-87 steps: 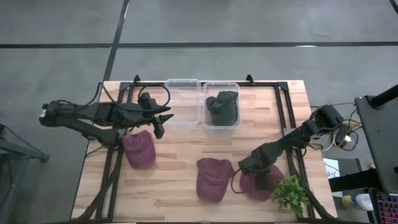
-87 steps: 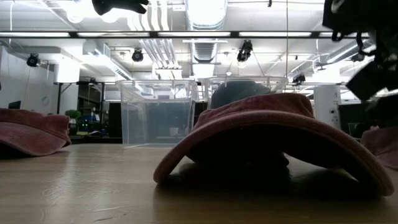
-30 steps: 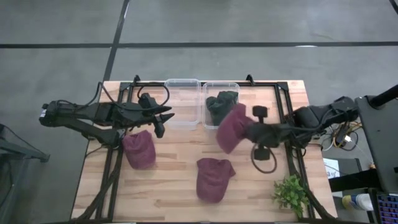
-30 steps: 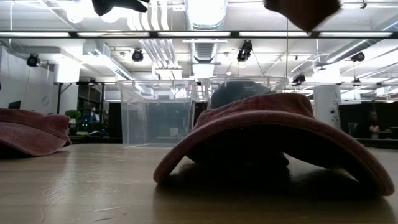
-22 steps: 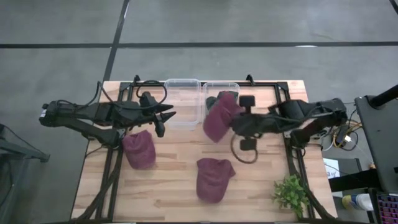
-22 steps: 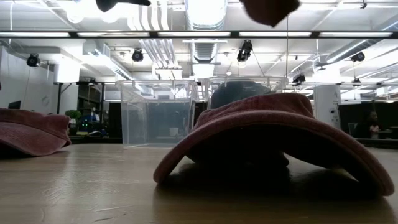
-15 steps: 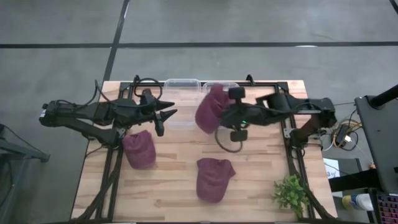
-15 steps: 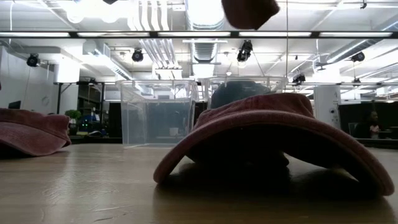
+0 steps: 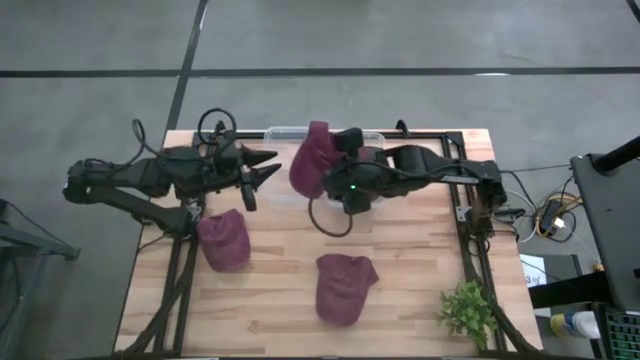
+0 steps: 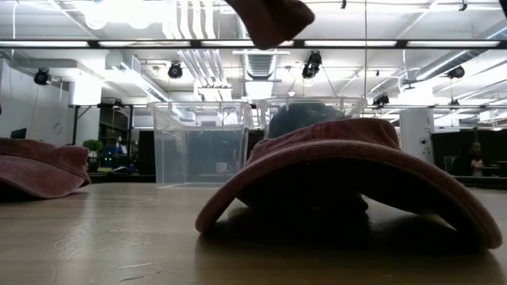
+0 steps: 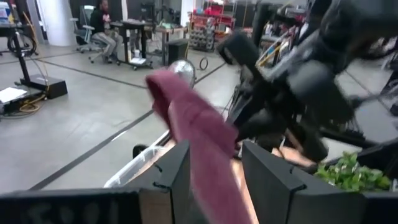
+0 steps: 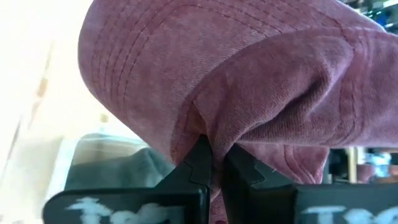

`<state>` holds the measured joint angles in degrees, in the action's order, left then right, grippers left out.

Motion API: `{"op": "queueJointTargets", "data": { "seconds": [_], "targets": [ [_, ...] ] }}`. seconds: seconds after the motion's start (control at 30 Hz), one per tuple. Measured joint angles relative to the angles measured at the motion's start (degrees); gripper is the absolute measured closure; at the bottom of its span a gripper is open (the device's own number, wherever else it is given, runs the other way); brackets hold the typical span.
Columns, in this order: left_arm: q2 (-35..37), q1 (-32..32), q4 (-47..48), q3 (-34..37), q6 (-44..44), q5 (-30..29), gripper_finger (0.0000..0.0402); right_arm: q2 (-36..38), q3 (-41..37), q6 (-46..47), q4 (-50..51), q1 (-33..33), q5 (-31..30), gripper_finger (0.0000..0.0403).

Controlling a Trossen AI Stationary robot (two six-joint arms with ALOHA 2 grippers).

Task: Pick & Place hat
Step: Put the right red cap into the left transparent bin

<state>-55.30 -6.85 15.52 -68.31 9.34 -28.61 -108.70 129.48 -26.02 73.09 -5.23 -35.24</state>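
The carried hat (image 9: 309,160), a maroon cap of soft washed cotton with stitched seams, hangs above the left clear bin (image 9: 290,150), pinched by a fold of its fabric in the right end effector (image 9: 335,172), whose fingers are clamped together on it. It droops limp below the grip.

The left end effector (image 9: 262,165) hovers just beside that bin with its fingers apart, holding nothing.

Risk, as judged: the grip takes only a thin fold, so the cloth may slip out early. If released off-centre, the limp brim could catch the bin's rim and drape outside. The left end effector stands near enough to foul the drop.

Beside that bin, the right clear bin (image 10: 313,107) of rigid transparent plastic holds a dark green hat (image 10: 305,117). Two more maroon caps (image 9: 224,240) (image 9: 343,286) lie on the wooden-slat worktop (image 9: 280,300), well apart from the bin.
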Motion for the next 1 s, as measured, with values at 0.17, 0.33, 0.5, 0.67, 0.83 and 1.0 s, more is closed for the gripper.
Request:
{"op": "queueJointTargets", "data": {
  "seconds": [0.17, 0.33, 0.5, 0.67, 0.83, 1.0],
  "targets": [
    [-0.44, 0.00, -0.67, -0.68, 0.04, -0.08, 0.0264, -4.40, 4.50, -3.50, -1.29, 0.35, -3.25, 0.0391],
    [-0.97, 0.00, 0.17, -0.68, 0.20, -3.89, 0.0264, -5.54, 5.37, -6.94, -4.21, 0.22, -3.78, 0.0391],
    [-1.04, 0.02, 1.52, -0.66, 0.02, -8.05, 0.0264, -5.46, 5.41, -6.96, -4.69, 0.25, -3.78, 0.0391],
    [-1.21, 0.71, 1.66, -0.66, 0.24, -8.69, 0.0264, -4.54, 5.41, -6.97, -5.16, -0.15, -3.57, 0.0391],
    [-1.33, 1.76, 1.64, -0.66, 3.00, -8.80, 0.0264, -4.71, 5.41, -7.47, -5.70, -1.04, -3.50, 0.0391],
    [-1.60, 2.03, 1.75, -0.62, 4.55, -8.54, 0.0264, -4.91, 5.39, -8.21, -6.16, -2.04, -3.61, 0.0391]
  ]
}}
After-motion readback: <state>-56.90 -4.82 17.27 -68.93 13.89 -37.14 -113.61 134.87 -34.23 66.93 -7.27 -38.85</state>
